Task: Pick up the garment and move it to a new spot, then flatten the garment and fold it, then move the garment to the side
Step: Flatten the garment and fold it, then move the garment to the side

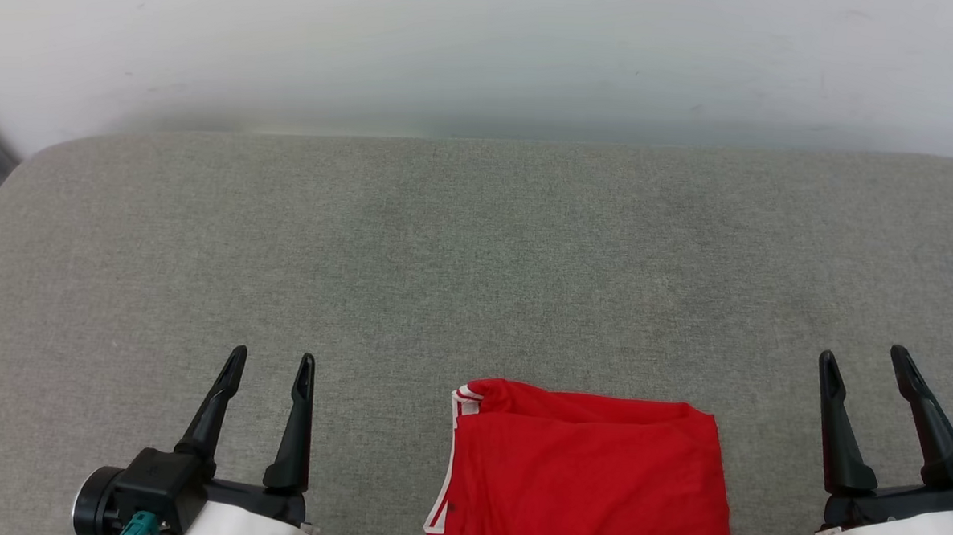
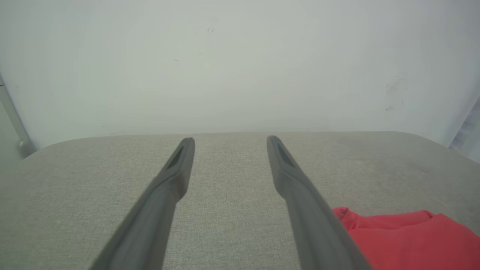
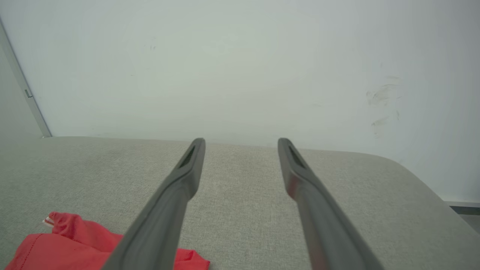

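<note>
The garment (image 1: 584, 477) is a red shirt with white striped trim, folded into a compact rectangle at the near middle of the grey padded surface (image 1: 477, 251), running off the bottom edge. My left gripper (image 1: 271, 361) stands open to its left, apart from it, fingers empty. My right gripper (image 1: 866, 359) stands open to its right, also apart and empty. The garment (image 2: 405, 238) shows at the lower right of the left wrist view, beside my left gripper (image 2: 229, 139). In the right wrist view the garment (image 3: 71, 243) lies at the lower left of my right gripper (image 3: 242, 140).
A white wall (image 1: 486, 51) rises right behind the far edge of the padded surface. The surface's rounded far corners show at left and right. A metal strip (image 3: 22, 86) runs up the wall at the left.
</note>
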Tool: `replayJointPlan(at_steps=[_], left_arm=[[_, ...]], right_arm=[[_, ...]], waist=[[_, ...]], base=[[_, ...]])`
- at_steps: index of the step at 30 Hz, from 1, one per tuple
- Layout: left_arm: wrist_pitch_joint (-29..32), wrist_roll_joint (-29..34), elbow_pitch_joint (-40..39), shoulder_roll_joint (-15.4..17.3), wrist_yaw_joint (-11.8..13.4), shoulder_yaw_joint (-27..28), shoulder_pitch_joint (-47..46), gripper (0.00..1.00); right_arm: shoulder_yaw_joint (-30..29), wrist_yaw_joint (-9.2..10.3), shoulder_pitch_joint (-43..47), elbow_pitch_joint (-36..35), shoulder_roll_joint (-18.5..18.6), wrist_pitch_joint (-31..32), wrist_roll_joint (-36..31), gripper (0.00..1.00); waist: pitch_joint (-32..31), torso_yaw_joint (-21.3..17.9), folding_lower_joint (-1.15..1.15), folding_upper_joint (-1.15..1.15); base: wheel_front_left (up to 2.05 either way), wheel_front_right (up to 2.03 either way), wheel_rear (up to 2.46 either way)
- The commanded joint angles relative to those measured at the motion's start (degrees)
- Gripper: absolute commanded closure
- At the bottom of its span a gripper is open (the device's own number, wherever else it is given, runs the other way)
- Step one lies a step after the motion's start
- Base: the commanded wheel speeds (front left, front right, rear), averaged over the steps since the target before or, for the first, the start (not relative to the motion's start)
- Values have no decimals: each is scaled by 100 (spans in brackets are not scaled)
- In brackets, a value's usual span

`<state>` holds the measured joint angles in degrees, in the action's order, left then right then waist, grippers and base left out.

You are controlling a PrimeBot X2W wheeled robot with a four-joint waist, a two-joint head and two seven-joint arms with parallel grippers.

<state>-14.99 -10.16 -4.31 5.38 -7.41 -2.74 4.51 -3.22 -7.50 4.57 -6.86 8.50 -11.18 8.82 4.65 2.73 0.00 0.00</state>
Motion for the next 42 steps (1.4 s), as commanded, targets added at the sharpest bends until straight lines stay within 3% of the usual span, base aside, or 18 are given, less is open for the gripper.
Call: replayJointPlan(at_steps=[1, 15, 19, 25, 28, 31, 34, 42], left_arm=[[-27, 46, -37, -8, -5, 20, 46, 0], [-27, 73, -56, -47, -5, 27, 67, 0], [-27, 56, -32, -57, -5, -4, 16, 0], [-27, 44, -13, -50, -5, -63, -119, 0], [-27, 46, -2, -31, -5, -101, -164, 0], [-27, 56, 38, -15, -5, -168, -222, 0], [-27, 60, 69, 4, -5, -236, -293, 0], [-27, 121, 136, -8, -5, -419, -396, 0]], right_arm=[[9, 2, 31, 37, -41, -44, 1, 0], [76, 2, 52, 11, -34, 327, 163, 0], [290, 2, 72, -136, 206, 1165, 344, 0], [654, 2, 225, -392, 586, 3343, 964, 0], [605, 2, 271, -543, 520, 4307, 1333, 0], [552, 2, 306, -545, 516, 5093, 1272, 0], [506, 2, 278, -440, 323, 5548, 1197, 0], [590, 2, 64, 190, -24, 5737, 851, 0]], waist=[[-6, 9, 0, 0], [10, 53, 0, 0], [82, 68, 0, 0], [227, 138, 0, 0], [314, 196, 0, 0], [408, 287, 0, 0], [475, 397, 0, 0], [652, 673, 0, 0]], base=[[0, 0, 0], [0, 0, 0], [0, 0, 0], [0, 0, 0], [0, 0, 0], [0, 0, 0], [0, 0, 0], [0, 0, 0]])
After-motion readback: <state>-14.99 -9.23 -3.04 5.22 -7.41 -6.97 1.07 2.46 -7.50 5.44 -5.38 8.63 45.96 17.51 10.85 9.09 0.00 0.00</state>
